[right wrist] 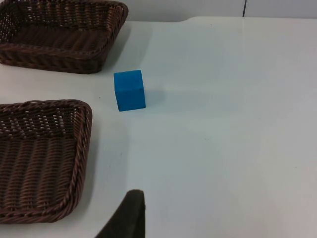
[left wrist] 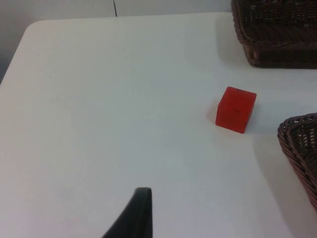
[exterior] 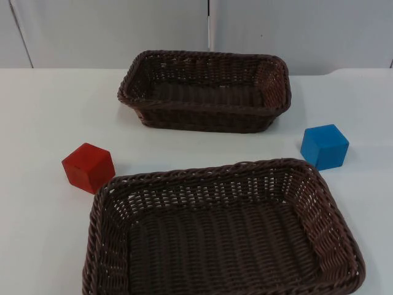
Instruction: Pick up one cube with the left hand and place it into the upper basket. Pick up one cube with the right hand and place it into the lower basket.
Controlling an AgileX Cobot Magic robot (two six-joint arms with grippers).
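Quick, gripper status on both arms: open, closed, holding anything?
Left gripper: cannot be told; holds nothing, red cube sits on the table.
Right gripper: cannot be told; holds nothing, blue cube sits on the table.

- Light is bright and even over my white table (exterior: 49, 110); no harsh glare.
- Shadows are soft: a faint one lies beside the red cube (exterior: 88, 167), another beside the blue cube (exterior: 324, 146).
- The far basket (exterior: 206, 117) casts a dim shadow on the table by its wall; the near basket (exterior: 104, 246) is dark inside.
- My own fingertip (left wrist: 133, 218) in the left wrist view looks soft-edged, out of focus; likewise the right one (right wrist: 126, 218).
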